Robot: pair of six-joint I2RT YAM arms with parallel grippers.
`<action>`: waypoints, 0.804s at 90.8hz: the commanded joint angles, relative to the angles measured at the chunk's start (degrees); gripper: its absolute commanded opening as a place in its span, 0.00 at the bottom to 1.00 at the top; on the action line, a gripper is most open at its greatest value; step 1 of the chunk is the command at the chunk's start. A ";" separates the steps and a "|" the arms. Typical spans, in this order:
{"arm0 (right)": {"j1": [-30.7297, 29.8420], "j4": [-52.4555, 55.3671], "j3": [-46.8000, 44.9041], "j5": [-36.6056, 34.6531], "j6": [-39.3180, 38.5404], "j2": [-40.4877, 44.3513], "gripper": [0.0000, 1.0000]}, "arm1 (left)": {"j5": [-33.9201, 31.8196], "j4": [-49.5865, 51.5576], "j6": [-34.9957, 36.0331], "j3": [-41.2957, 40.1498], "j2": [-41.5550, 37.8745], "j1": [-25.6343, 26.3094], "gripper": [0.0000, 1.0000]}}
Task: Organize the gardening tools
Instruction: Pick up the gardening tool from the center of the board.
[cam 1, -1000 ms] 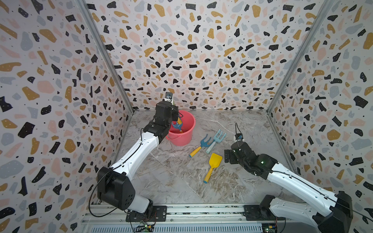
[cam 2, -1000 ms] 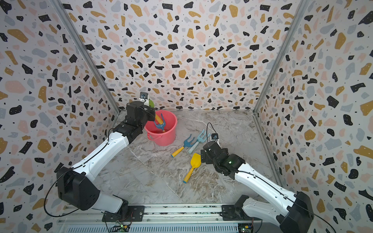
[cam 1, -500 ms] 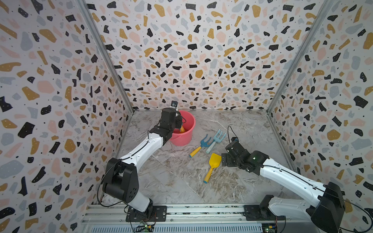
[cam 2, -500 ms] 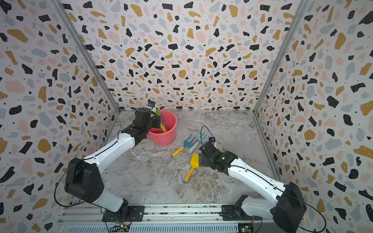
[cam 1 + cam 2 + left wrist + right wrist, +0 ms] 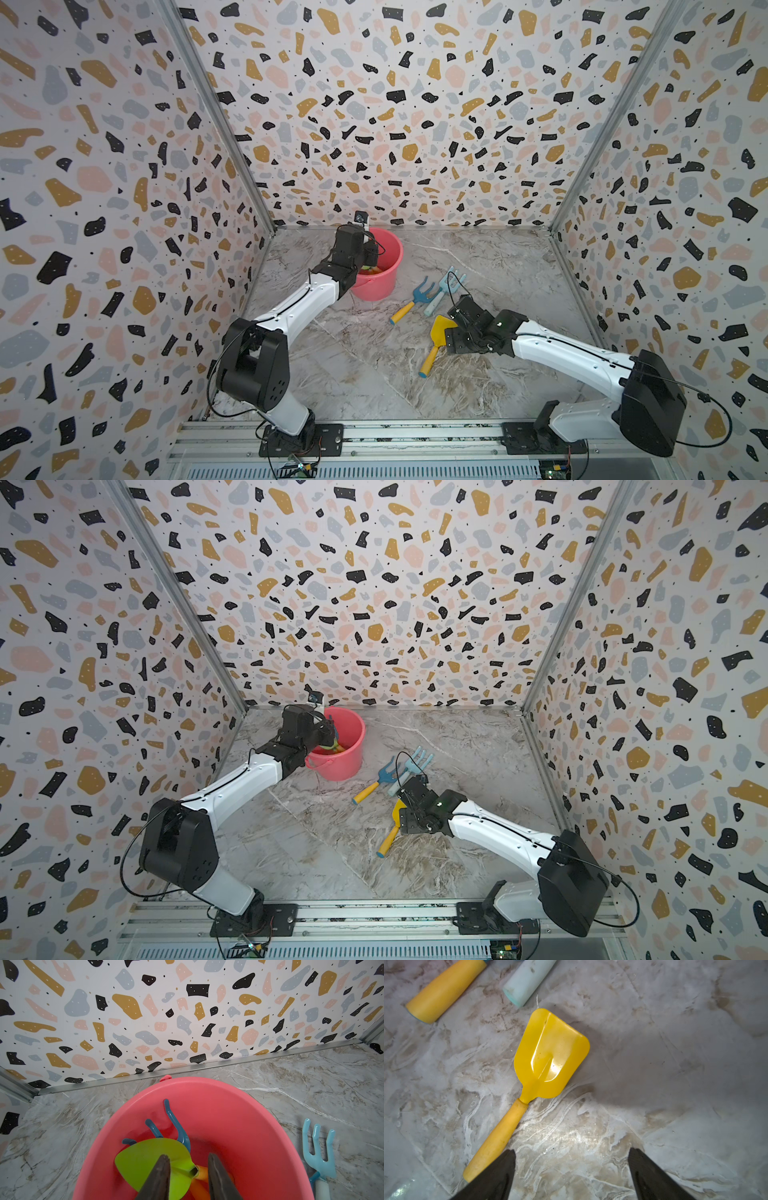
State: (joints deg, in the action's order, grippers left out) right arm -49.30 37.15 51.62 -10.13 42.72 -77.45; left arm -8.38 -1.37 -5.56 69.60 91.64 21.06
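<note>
My left gripper (image 5: 188, 1156) hangs open inside the pink bucket (image 5: 228, 1093). Under its fingers the green spade (image 5: 153, 1161) lies loose on a dark-blue rake (image 5: 176, 1126). In a top view the bucket (image 5: 390, 266) stands at the back left of the table. A second dark-blue rake with a yellow handle (image 5: 415, 297) and the light-blue rake (image 5: 446, 286) lie side by side to the bucket's right. The yellow shovel (image 5: 552, 1051) lies flat nearer the front. My right gripper (image 5: 572, 1150) is open low over the table, one finger beside the shovel's handle, nothing between the fingers.
Patterned walls (image 5: 124, 208) close in the marble table on three sides, with metal corner posts (image 5: 216, 124). The bucket stands close to the back wall, clear of the left wall. An aluminium rail (image 5: 415, 432) carrying both arm bases runs along the front edge.
My left gripper came down into the bucket with the green spade and opened, letting it go. My right gripper moved left and down to the yellow shovel.
</note>
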 commanded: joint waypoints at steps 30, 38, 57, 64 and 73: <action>-6.23 -0.23 4.05 0.98 2.19 -5.85 0.91 | -2.35 2.28 -4.50 0.27 -8.74 -0.23 0.82; -7.10 -0.43 5.19 1.07 2.35 -7.32 0.91 | -2.60 3.97 -6.29 0.18 -10.62 -0.23 1.00; -8.09 -0.76 8.25 0.55 2.29 -12.19 0.91 | -1.55 8.31 -10.50 -0.35 -14.66 -0.23 0.99; -8.09 -0.33 8.98 0.58 2.20 -14.17 0.91 | -0.93 9.51 -12.12 -0.96 -16.00 -0.24 0.99; -8.18 -0.32 9.13 1.22 2.19 -16.16 0.89 | -0.46 10.34 -13.84 -2.00 -17.62 -0.24 1.00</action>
State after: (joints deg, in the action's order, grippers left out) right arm -57.19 35.64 59.33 -8.58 44.01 -92.31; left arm -9.85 7.49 -15.94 68.86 76.40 21.06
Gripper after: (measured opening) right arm 0.895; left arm 0.994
